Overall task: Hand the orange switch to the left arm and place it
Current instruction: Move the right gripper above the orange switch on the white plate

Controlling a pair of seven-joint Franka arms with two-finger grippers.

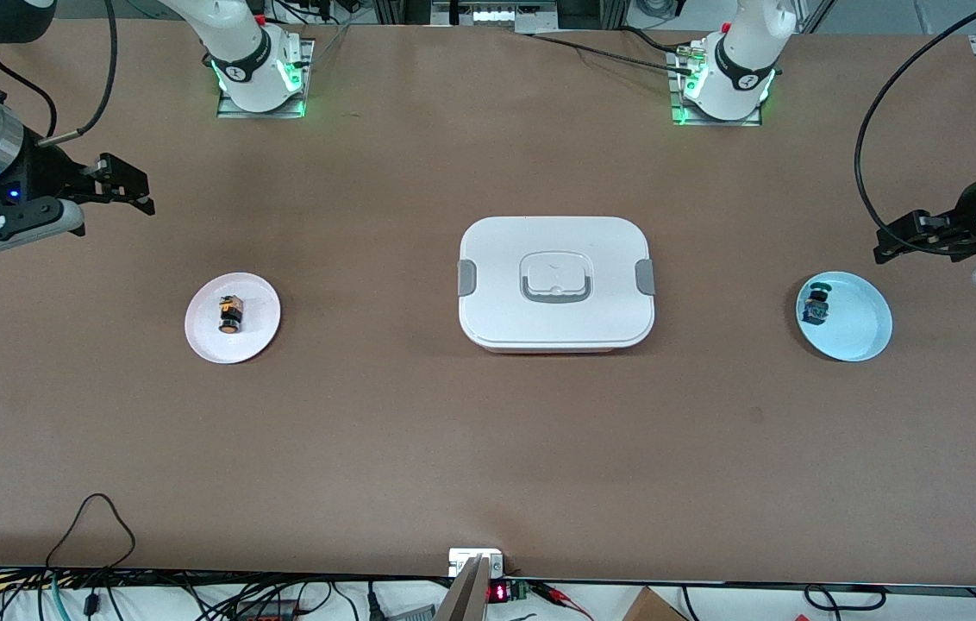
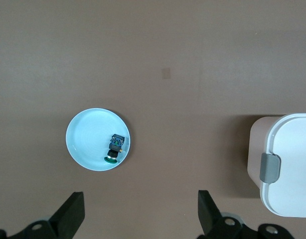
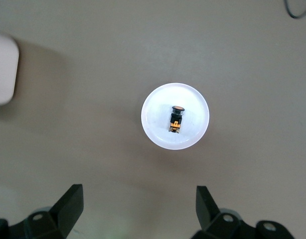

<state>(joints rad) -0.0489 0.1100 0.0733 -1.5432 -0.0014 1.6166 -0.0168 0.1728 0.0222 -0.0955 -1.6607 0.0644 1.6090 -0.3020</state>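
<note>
Two plates with the box (image 1: 555,282) between them, orange switch (image 1: 229,314) lying on my pink plate (image 1: 205,336) toward my right arm's end, green switch (image 1: 816,305) on the blue plate (image 1: 863,332), my right gripper (image 1: 130,185) and left gripper (image 1: 902,240) both hanging spread wide, holding nothing

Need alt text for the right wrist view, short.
An orange switch lies on its side on a round white plate on the brown table. The right gripper hangs above it, fingers open and empty.
</note>
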